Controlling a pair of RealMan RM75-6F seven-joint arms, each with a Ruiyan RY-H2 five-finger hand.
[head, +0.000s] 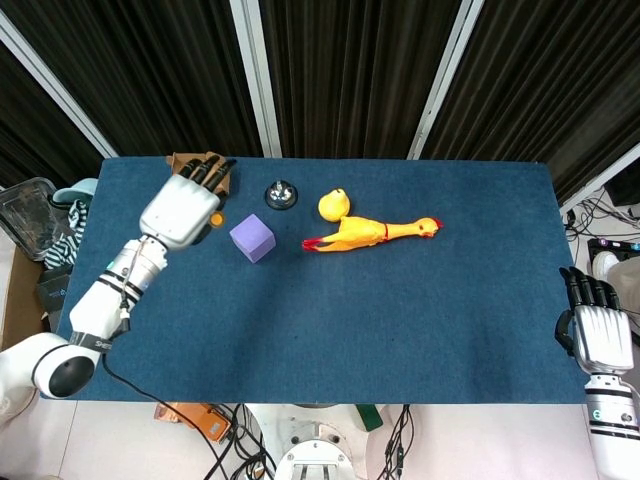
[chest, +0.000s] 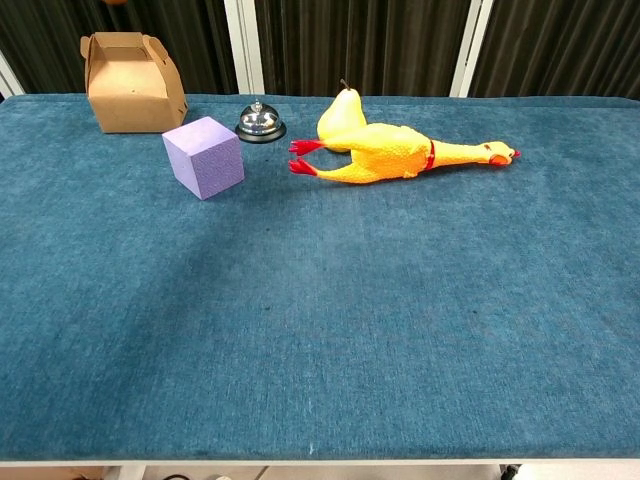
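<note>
A small orange piece (head: 215, 219) is held in the left robot hand (head: 183, 207), raised just left of the purple cube (head: 252, 238) and over the cardboard box (head: 180, 163). The right robot hand (head: 596, 330), far right of the cube, rests off the surface (head: 420, 310), empty, fingers straight

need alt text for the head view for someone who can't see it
From above, the robot's left hand holds a small orange object raised over a brown cardboard box at the far left of a blue table. Nearby lie a purple cube, bell, pear and rubber chicken; the right hand rests off the table's right edge.
</note>
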